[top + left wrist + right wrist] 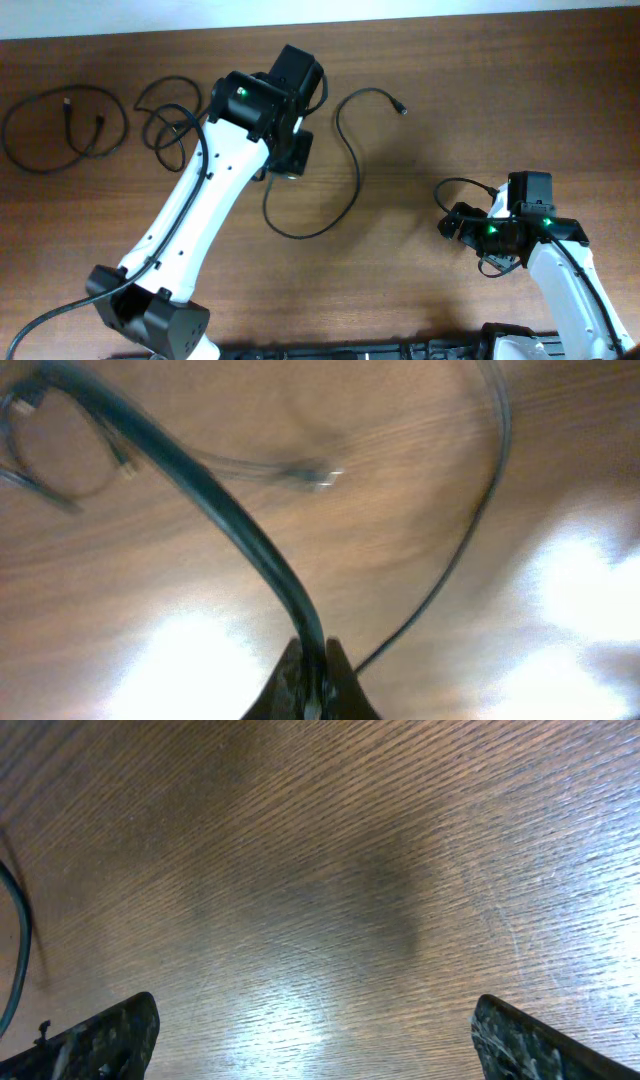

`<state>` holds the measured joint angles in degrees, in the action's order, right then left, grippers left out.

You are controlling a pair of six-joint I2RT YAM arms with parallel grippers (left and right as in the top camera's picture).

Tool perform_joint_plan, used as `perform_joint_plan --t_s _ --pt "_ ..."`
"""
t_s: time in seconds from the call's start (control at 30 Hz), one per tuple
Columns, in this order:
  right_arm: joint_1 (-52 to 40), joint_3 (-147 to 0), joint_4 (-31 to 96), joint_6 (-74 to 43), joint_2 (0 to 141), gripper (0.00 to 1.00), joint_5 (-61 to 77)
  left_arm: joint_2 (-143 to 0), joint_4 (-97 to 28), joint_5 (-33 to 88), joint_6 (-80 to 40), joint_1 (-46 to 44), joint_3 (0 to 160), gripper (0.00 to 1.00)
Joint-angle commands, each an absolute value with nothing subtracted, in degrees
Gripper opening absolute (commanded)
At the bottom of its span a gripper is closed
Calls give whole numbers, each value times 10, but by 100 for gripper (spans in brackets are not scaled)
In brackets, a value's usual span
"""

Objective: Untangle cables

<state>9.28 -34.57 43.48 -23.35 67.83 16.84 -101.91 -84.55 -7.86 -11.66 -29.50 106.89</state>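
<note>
One black cable (352, 170) lies in a long open loop at the table's middle, its plug end (400, 108) at the upper right. My left gripper (283, 165) is shut on this cable near its other end. In the left wrist view the jaws (312, 678) pinch the cable (215, 500), which runs up and to the left. A coiled cable (60, 130) lies at the far left, and a tangled one (170, 120) lies beside the left arm. My right gripper (450, 222) is open and empty just above bare wood in the right wrist view (315, 1040).
The wooden table (450, 80) fills the views. A thin black loop (462, 185) sits by the right arm's wrist. A dark cord edge (15, 960) shows at the left of the right wrist view. The arm bases stand at the front edge.
</note>
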Motion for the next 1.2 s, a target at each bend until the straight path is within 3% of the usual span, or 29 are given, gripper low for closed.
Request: perform_joint_plan --t_s 0.0,0.13,0.4,0.53,0.6,0.67,0.73,0.8,0.9,1.0,1.03,1.07,1.1,1.17 --pt "88 -348 435 -227 679 99 170 -1016 -806 -146 -65 -294 1069 0" --pt "88 -348 435 -227 679 99 170 -1063 -575 -129 -66 -295 1069 0" --pt "88 -348 435 -227 679 99 170 -1283 -413 -48 -68 -319 1069 4" --pt "88 -348 435 -227 679 99 170 -1329 -407 -18 -96 -352 1069 18" --pt "88 -348 435 -227 679 99 170 -1341 -407 -18 -96 -369 1069 43" --pt "88 -348 435 -227 679 99 169 -1345 -407 -18 -96 -378 1069 50" --pt "88 -348 435 -227 679 99 170 -1347 -411 -25 -111 -381 1069 49" --pt "88 -348 435 -227 679 99 170 -1348 -423 -79 -170 -379 1069 59" --pt "88 -348 435 -227 679 99 170 -1348 -433 -110 -171 -376 1069 65" --pt "88 -348 435 -227 679 99 170 -1348 -453 -89 9 -385 1100 66" --pt "88 -348 435 -227 679 99 170 -1348 -465 -119 16 -389 1112 68" --pt "88 -348 435 -227 679 99 170 -1348 -470 -150 16 -390 1116 74" --pt "88 -348 435 -227 679 99 169 -1348 -473 -170 15 -387 1115 89" --pt "88 -348 435 -227 679 99 170 -1350 -472 -167 -5 -374 1105 94"
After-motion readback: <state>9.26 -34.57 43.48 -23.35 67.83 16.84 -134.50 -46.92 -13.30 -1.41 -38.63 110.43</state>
